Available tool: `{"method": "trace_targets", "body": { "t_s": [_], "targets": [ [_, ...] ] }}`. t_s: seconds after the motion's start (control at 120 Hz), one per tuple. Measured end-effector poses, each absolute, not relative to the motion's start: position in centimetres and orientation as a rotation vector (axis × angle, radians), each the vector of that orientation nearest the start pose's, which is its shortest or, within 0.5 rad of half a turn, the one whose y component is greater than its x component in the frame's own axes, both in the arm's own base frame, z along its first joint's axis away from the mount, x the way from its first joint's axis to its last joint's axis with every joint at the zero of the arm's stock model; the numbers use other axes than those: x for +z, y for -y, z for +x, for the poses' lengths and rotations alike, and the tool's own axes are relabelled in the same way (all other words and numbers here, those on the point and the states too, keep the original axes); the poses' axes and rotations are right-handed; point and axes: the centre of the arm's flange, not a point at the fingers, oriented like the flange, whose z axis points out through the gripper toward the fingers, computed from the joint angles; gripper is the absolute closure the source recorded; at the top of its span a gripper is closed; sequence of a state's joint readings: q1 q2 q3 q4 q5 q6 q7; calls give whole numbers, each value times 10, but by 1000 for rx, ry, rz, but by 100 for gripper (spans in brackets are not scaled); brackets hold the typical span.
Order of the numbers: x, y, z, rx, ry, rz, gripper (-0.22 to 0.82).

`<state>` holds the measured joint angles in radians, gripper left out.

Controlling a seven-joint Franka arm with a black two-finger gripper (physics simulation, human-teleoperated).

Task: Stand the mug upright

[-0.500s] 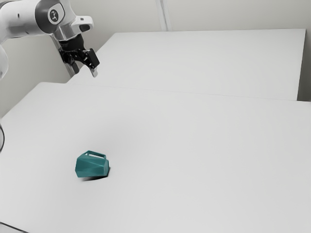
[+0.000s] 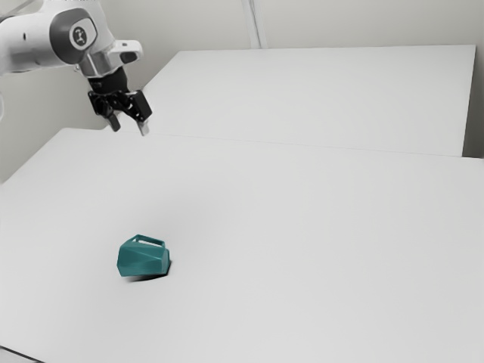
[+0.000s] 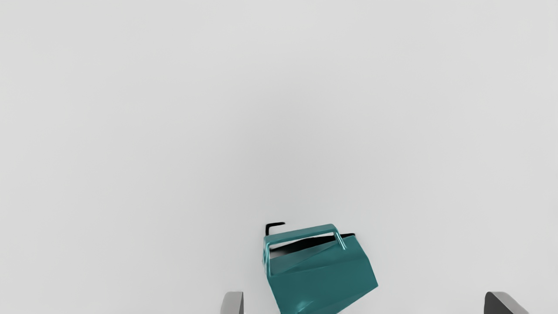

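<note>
The black gripper (image 2: pixel 129 131) hangs in the air in the exterior view's upper left, apart from the mug and well above the table. A teal faceted mug (image 2: pixel 144 259) lies on its side on the white table, its handle facing up. In the wrist view the mug (image 3: pixel 320 274) appears beyond the fingertips, its near part cut off by the picture's edge. The gripper (image 3: pixel 362 303) is open, its two fingertips wide apart with nothing held.
The white table (image 2: pixel 302 242) spreads beneath the mug. Behind it is another white surface (image 2: pixel 325 98), with pale walls at the back. A dark line (image 2: pixel 21 354) crosses the exterior view's lower left corner.
In the exterior view my gripper has come down slightly, with a small shift toward that view's left. The mug has stayed in place.
</note>
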<state>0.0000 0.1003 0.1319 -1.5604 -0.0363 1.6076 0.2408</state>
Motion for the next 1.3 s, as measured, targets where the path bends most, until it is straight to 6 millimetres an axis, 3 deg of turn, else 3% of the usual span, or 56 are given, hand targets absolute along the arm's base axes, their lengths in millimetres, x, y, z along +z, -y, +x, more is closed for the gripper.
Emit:
{"method": "trace_targets", "body": {
  "t_s": [0.075,0.225,0.325,0.408,0.525,0.767,1.033,1.3],
  "targets": [
    [565,-80,556,112,-114,-3245,0],
    [555,-118,500,109,28,-3373,0],
    [531,-159,465,89,159,-3468,0],
    [512,-174,438,44,194,-3540,0],
    [486,-188,414,-14,196,-3619,0],
    [427,-198,392,-109,116,-3690,0],
    [370,-208,402,-208,61,-3769,0],
    [320,-205,386,-208,0,-3882,0]
  ]
}}
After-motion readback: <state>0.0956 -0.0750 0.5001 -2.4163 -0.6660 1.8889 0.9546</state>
